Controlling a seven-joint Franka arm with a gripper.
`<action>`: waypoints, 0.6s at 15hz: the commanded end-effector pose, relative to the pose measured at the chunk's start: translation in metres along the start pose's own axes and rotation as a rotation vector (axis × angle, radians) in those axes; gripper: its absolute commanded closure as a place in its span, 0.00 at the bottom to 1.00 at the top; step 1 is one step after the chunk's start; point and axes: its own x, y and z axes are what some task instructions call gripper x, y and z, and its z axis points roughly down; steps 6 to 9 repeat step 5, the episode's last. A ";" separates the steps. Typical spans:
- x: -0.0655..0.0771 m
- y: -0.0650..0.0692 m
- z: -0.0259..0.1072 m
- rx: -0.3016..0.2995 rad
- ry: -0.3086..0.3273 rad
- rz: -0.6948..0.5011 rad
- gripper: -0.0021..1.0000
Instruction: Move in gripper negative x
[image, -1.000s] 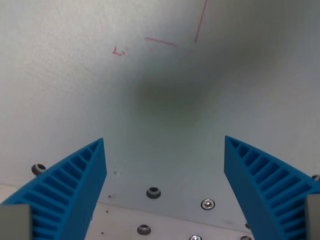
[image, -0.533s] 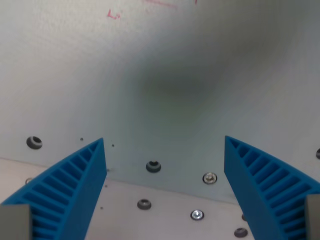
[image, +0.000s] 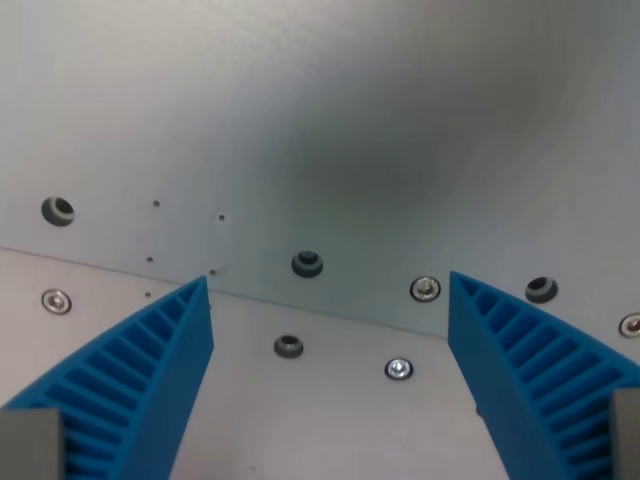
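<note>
My gripper (image: 328, 285) is open and empty. Its two blue ribbed fingers show at the bottom of the wrist view, one at the left (image: 140, 380) and one at the right (image: 530, 370), wide apart. Below them lies a pale grey-white flat surface (image: 330, 110) with a soft dark shadow in its middle. Nothing is between the fingers.
A seam (image: 100, 262) runs across the wrist view where the pale sheet meets a lighter plate (image: 330, 420). Several screws and bolt holes sit along it, such as a hole (image: 57, 211) at the left, a bolt (image: 307, 264) in the middle and a screw (image: 398, 369) lower down.
The whole scene has slid upward in the view, so the camera has moved. The red pen marks have left the top edge; the seam and more screws have come into view. The fingers stay equally open.
</note>
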 end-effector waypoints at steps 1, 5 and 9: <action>-0.027 -0.001 -0.007 -0.033 0.074 -0.019 0.00; -0.047 -0.001 -0.005 -0.033 0.074 -0.019 0.00; -0.047 -0.001 -0.005 -0.033 0.074 -0.019 0.00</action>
